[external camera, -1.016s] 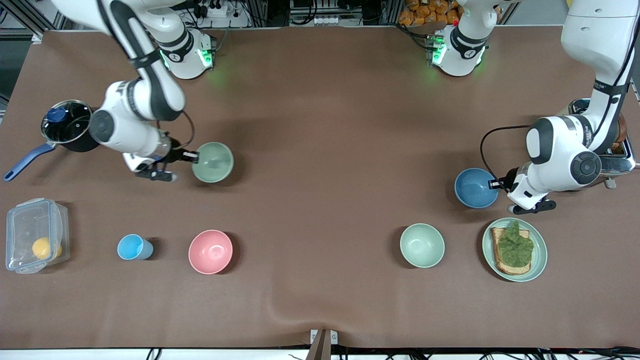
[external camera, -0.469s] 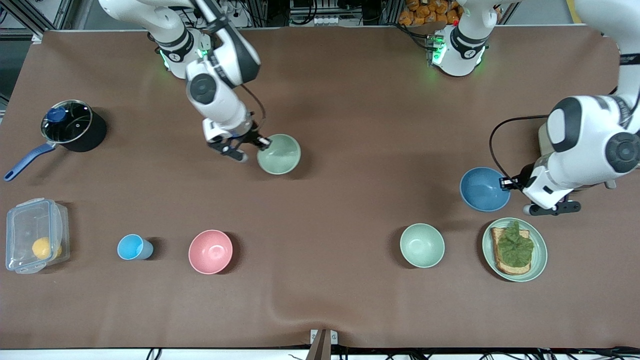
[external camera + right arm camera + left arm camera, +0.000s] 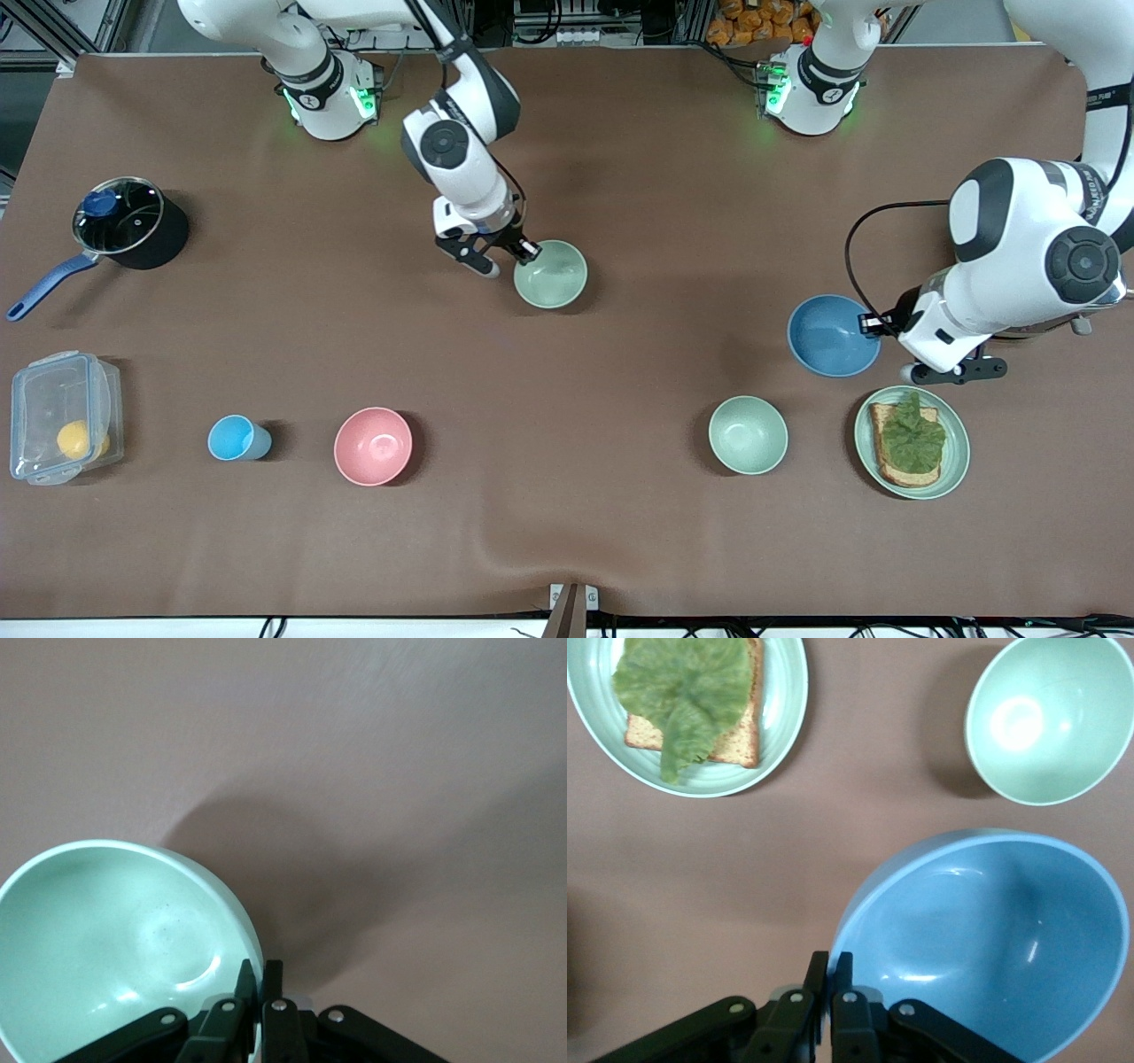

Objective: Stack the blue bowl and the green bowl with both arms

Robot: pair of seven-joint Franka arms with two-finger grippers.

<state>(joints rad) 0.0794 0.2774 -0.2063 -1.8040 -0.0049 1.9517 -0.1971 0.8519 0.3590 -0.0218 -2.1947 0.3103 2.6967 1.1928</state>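
Observation:
My right gripper (image 3: 528,252) is shut on the rim of the green bowl (image 3: 551,276) and holds it in the air over the middle of the table. In the right wrist view the fingertips (image 3: 260,972) pinch that rim, and the green bowl (image 3: 115,939) hangs above bare brown cloth. My left gripper (image 3: 872,324) is shut on the rim of the blue bowl (image 3: 831,336), held slightly tilted over the table toward the left arm's end. The left wrist view shows the gripper (image 3: 831,962) clamped on the blue bowl (image 3: 992,939).
A paler mint bowl (image 3: 748,434) and a plate (image 3: 958,454) with toast and lettuce lie nearer the front camera than the blue bowl. A pink bowl (image 3: 373,446), a light-blue cup (image 3: 235,438), a clear box (image 3: 62,416) and a lidded pot (image 3: 124,221) stand toward the right arm's end.
The right arm has carried the green bowl from beside the pot to over the table's middle. The left gripper has lifted the blue bowl and shifted it slightly toward the middle.

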